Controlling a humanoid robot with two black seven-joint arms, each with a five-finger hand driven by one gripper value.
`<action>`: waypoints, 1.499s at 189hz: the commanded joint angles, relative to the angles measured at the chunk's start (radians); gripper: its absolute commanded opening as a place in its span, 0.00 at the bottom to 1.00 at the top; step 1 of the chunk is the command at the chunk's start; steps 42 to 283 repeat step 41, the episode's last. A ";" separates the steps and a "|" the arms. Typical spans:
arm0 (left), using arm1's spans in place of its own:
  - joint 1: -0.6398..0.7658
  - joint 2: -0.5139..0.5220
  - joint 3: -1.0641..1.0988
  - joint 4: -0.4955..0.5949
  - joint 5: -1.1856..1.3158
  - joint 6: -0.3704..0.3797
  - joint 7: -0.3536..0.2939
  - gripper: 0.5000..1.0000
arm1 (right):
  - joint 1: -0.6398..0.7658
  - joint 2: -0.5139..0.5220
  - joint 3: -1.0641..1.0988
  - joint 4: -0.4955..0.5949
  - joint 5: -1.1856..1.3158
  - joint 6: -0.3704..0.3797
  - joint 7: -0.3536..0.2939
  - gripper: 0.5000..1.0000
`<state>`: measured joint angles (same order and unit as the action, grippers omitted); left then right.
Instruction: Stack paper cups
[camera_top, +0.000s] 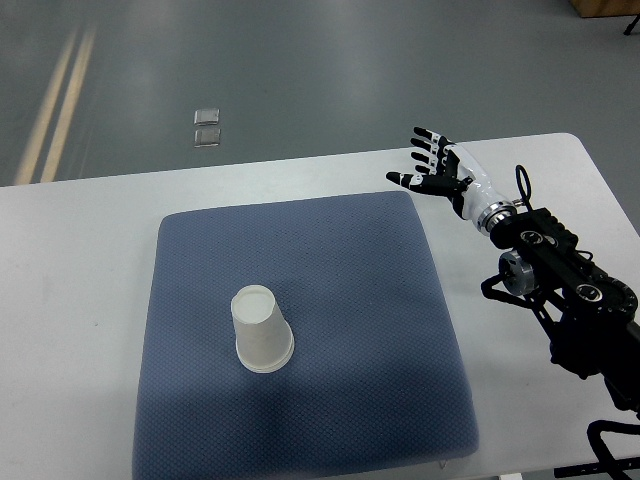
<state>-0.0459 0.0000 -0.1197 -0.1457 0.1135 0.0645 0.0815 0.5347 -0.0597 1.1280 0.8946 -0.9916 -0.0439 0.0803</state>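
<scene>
A white paper cup (262, 330) stands upside down on the blue-grey mat (340, 300), left of the mat's middle. It looks like one cup or a tight stack; I cannot tell which. My right hand (428, 162) hovers above the table past the mat's far right corner, fingers spread and holding nothing. Its black arm (560, 270) comes in from the right edge. The hand is well away from the cup. The left arm is out of view.
The mat lies on a white table (80, 300). Grey floor lies beyond the far table edge, with a small clear object (207, 128) on it and yellow lines (55, 100) at the left.
</scene>
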 joint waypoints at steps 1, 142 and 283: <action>0.000 0.000 0.000 0.000 0.000 0.000 0.000 1.00 | -0.004 0.004 0.003 0.004 0.002 -0.037 0.019 0.86; 0.000 0.000 0.000 0.000 0.000 0.000 0.000 1.00 | -0.009 0.009 -0.005 0.003 0.002 -0.051 0.049 0.87; 0.000 0.000 0.000 0.000 0.000 0.000 0.000 1.00 | -0.009 0.009 -0.005 0.003 0.002 -0.051 0.049 0.87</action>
